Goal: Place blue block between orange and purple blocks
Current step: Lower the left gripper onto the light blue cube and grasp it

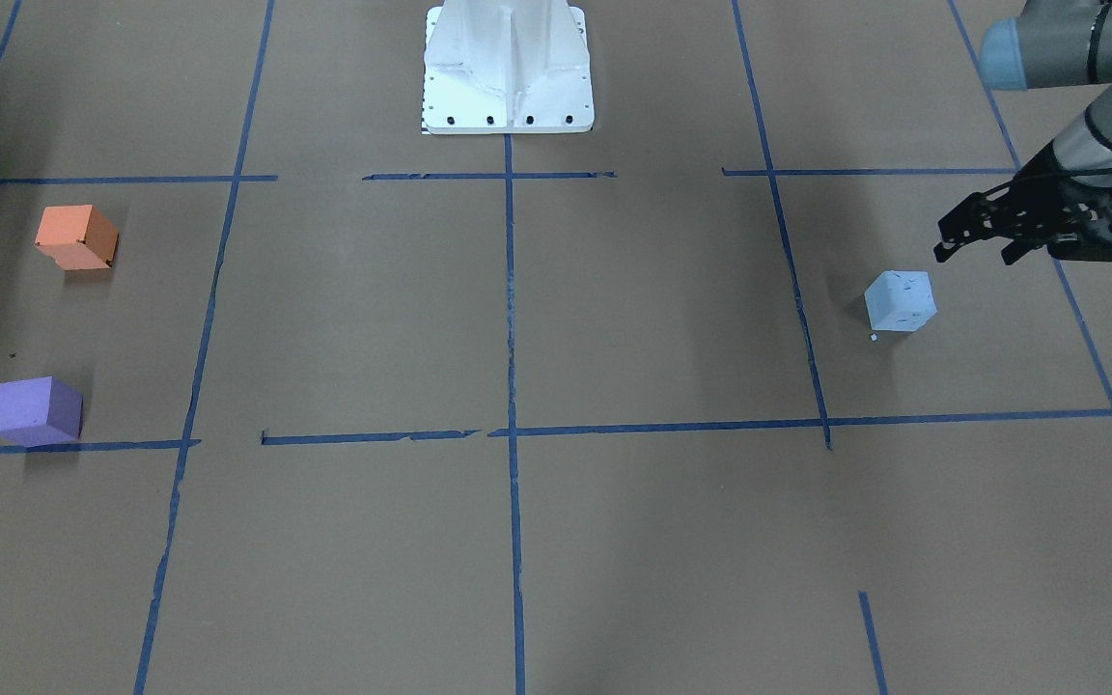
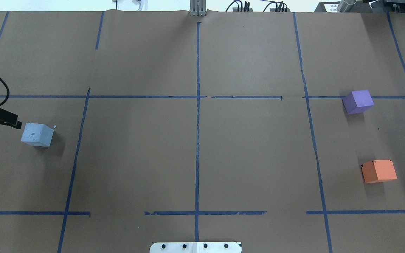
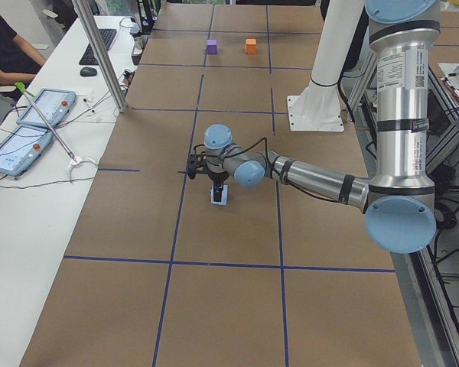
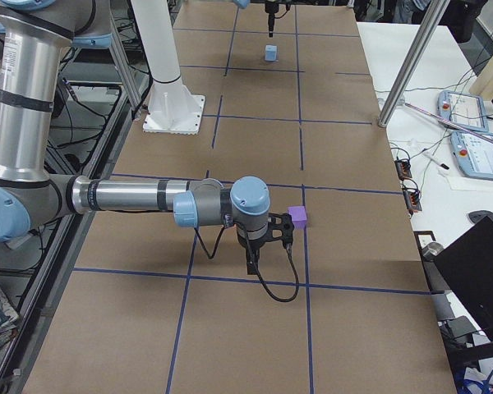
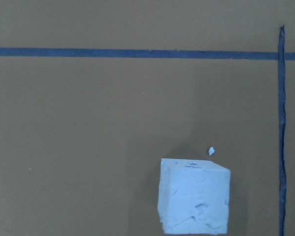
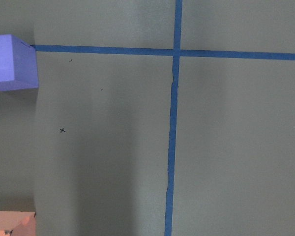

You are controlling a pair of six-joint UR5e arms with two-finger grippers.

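The pale blue block (image 1: pixel 901 301) sits alone on the table on my left side; it also shows in the overhead view (image 2: pixel 37 134) and low in the left wrist view (image 5: pixel 194 196). My left gripper (image 1: pixel 979 246) is open and empty, just beside and above the block, not touching it. The orange block (image 1: pixel 77 236) and the purple block (image 1: pixel 35 410) stand apart on my right side, with bare table between them (image 2: pixel 379 171) (image 2: pixel 358 101). My right gripper (image 4: pixel 259 250) shows only in the exterior right view, beside the purple block (image 4: pixel 297 217); it is open.
The white robot base (image 1: pixel 508 68) stands at the table's middle back edge. Blue tape lines (image 2: pixel 197 140) divide the brown table into squares. A small white crumb (image 5: pixel 211 151) lies by the blue block. Operator desks with tablets (image 3: pixel 42 107) flank the table's far side.
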